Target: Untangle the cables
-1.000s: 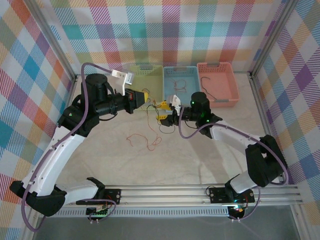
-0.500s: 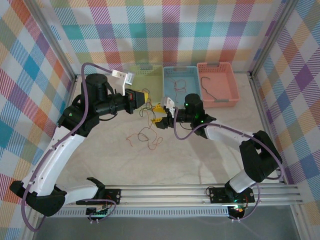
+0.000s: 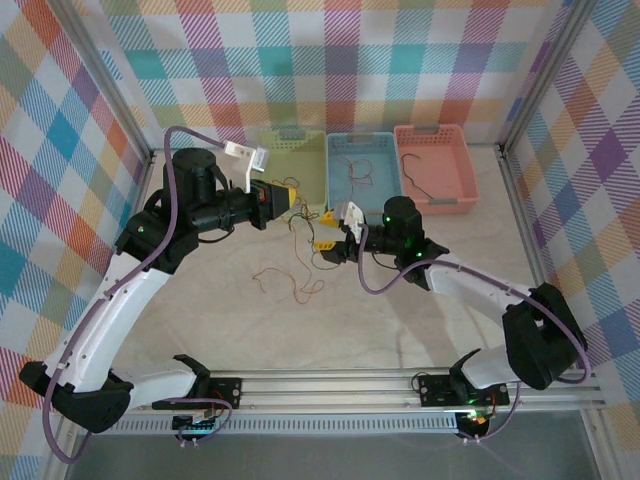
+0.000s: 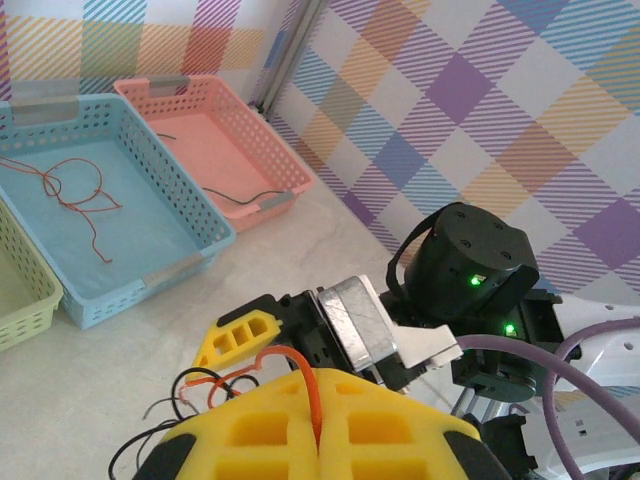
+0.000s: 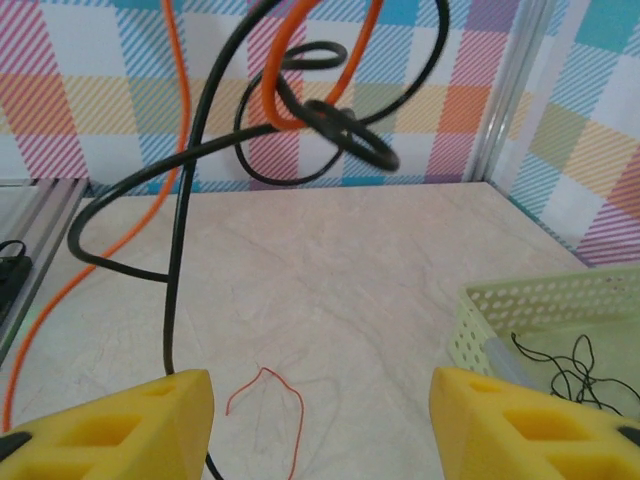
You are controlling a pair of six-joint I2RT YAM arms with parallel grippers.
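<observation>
Since half a second ago, the right arm has drawn back a little toward its own side, carrying the right end effector [image 3: 322, 230] slightly away from the left end effector [image 3: 292, 193]. The red-orange loops on the worktop [image 3: 420, 300] have settled a little nearer the arm bases.

The tangled cables [image 3: 303, 228] hang between the two end effectors, above the middle of the worktop and just in front of the baskets. In the left wrist view, the left end effector [image 4: 318, 420] has its yellow fingers pressed together on a red-orange strand [image 4: 305, 375], which rises out of the seam between them. Black and red-orange wires trail down beside it toward the right arm's yellow finger [image 4: 245, 335].

In the right wrist view, the right end effector [image 5: 320, 400] stands wide apart and grips nothing. A knot of black and red-orange wire [image 5: 320, 110] hangs ahead of it and higher up, and one black strand [image 5: 180, 290] drops close past one of its fingers. A loose red-orange wire [image 5: 265, 395] lies on the worktop beyond.

The blue basket [image 3: 335, 180] holds a red-orange wire, the pink basket [image 3: 460, 170] a black one, and the green basket [image 5: 520, 300] thin black wires.
</observation>
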